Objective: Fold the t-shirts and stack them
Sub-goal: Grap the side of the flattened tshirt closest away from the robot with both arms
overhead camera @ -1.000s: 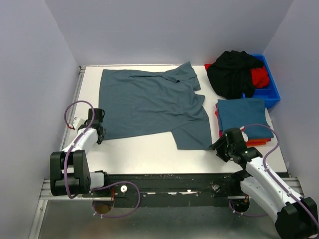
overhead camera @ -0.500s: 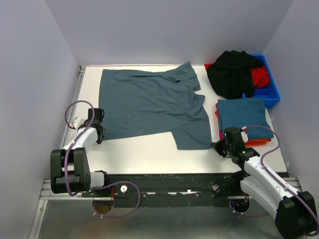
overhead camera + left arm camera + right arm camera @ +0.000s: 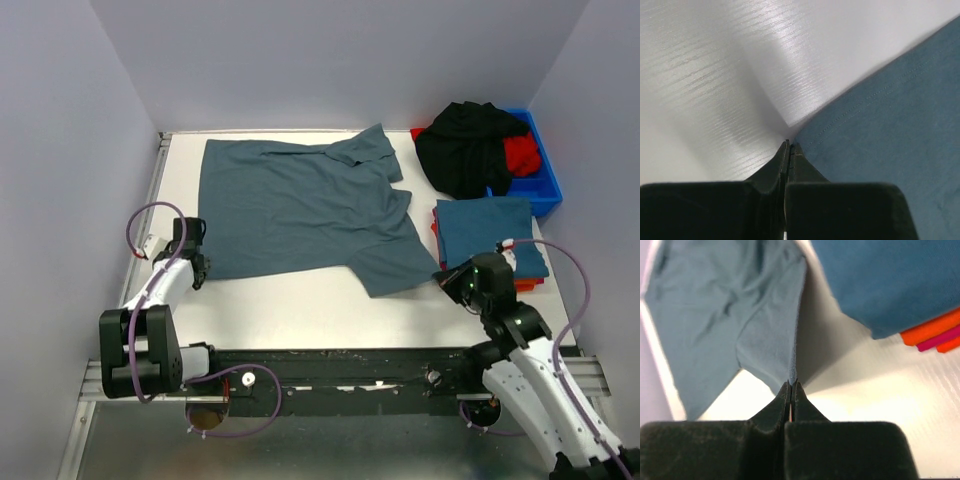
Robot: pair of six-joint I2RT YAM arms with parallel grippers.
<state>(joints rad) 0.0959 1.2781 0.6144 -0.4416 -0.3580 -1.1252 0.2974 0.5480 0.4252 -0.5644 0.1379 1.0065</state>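
A dusty teal-blue t-shirt (image 3: 300, 205) lies spread flat on the white table (image 3: 300, 312). My left gripper (image 3: 197, 270) sits at its near left hem corner. In the left wrist view the gripper (image 3: 790, 145) is shut, with the corner of the teal cloth (image 3: 890, 120) at its tips. My right gripper (image 3: 447, 281) is shut on the near right sleeve corner. In the right wrist view a cloth edge of the teal t-shirt (image 3: 715, 305) rises taut from the gripper (image 3: 791, 384), lifted off the table.
A folded stack (image 3: 488, 230) with a blue t-shirt (image 3: 890, 280) on top and orange and red layers (image 3: 935, 332) beneath lies just right of my right gripper. A blue bin (image 3: 545, 190) at the back right holds a black t-shirt (image 3: 465, 145) and a red one (image 3: 521, 153).
My right gripper has shut on the teal t-shirt's near right corner and drawn it a little right and up. The left gripper has not moved.
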